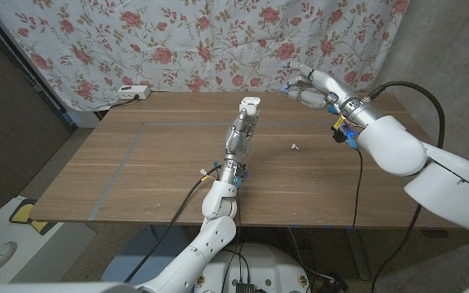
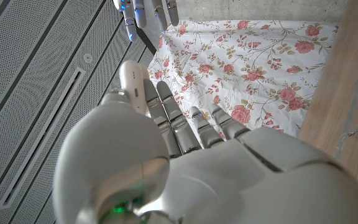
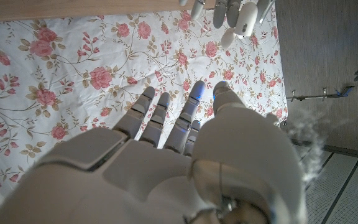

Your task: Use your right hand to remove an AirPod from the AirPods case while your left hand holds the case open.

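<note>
one glossy rounded white case [image 1: 251,105] gripped in the left hand [image 1: 240,130]; right hand [image 1: 308,88] loosely spread, holding nothing.

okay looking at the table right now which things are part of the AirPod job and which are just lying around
Part of the job:
- small white AirPods case, held up by the left hand
- tiny white piece on the wood, possibly an AirPod
- right hand, raised, holding nothing visible

Just lying about:
- white power strip at the wooden table's far edge
- floral curtain
</note>
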You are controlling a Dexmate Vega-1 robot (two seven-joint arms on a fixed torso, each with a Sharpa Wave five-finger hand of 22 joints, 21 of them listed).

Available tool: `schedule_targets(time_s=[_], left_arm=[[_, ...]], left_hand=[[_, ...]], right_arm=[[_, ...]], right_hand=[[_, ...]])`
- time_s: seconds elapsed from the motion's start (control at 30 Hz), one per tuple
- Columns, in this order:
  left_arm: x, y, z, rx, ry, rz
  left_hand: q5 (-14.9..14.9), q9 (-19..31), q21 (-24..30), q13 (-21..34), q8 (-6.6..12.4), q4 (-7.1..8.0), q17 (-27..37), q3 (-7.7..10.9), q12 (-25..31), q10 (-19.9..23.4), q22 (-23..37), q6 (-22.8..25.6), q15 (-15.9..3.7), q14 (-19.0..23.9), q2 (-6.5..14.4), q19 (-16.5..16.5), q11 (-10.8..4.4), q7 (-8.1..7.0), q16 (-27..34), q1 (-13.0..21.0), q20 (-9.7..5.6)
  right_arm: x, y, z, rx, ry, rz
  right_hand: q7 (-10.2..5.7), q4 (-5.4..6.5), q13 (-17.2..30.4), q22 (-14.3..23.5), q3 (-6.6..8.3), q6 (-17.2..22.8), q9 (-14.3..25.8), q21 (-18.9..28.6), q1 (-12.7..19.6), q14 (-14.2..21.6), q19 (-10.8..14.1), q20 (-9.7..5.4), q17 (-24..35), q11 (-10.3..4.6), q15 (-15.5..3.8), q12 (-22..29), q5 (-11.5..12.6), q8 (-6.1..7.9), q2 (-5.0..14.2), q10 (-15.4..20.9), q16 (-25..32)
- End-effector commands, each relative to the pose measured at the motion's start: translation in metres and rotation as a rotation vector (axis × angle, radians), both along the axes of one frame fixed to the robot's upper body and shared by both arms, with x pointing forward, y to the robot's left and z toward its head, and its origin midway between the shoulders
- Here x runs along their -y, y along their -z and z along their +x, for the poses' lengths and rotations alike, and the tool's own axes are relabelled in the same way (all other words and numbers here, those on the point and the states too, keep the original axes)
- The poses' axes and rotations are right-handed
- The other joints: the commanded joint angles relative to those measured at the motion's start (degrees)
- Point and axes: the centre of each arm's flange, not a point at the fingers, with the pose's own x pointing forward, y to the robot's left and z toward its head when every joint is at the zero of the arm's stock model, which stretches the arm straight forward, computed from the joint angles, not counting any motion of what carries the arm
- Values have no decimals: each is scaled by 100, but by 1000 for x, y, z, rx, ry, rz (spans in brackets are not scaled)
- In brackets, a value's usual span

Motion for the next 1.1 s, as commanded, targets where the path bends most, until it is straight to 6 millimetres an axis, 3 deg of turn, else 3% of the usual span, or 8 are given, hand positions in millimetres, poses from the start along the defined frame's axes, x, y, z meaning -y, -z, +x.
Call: schedule_targets(time_s=[0.03, 0.77, 1.1], left_arm=[[3, -3, -3, 7, -31, 5], [8, -5, -5, 26, -87, 48], [10, -5, -8, 32, -103, 69]], left_hand=[[33, 27, -27, 14, 33, 30, 19, -41, 32, 43, 8, 254, -75, -9, 3, 5, -18, -196, 30, 67, -2], [50, 5, -25, 24, 22, 19, 19, -64, 24, 31, 4, 249, -77, 12, -8, 1, -17, -174, 37, 121, -6], [59, -2, -24, 29, 18, 16, 20, -74, 22, 29, 4, 247, -76, 22, -8, 4, -17, -169, 39, 146, -10]], right_arm=[[-22, -6, -11, -18, -48, -29], [-40, -16, -20, -23, -50, -101], [-48, -19, -21, -9, -46, -133]], right_hand=[[57, -44, -12, 6, 7, 41, 15, 12, 66, 59, 25, 62, 0, 81, -562, -32, 23, 32, -2, 34, 60], [118, -57, -56, 9, 23, -65, 10, 26, 94, 14, 40, 62, -27, 215, -471, -140, 25, -5, 13, -22, 71], [121, -59, -73, 10, 29, -115, 8, 25, 103, -51, 31, 53, -37, 209, -455, -188, 25, -21, 19, -63, 55]])
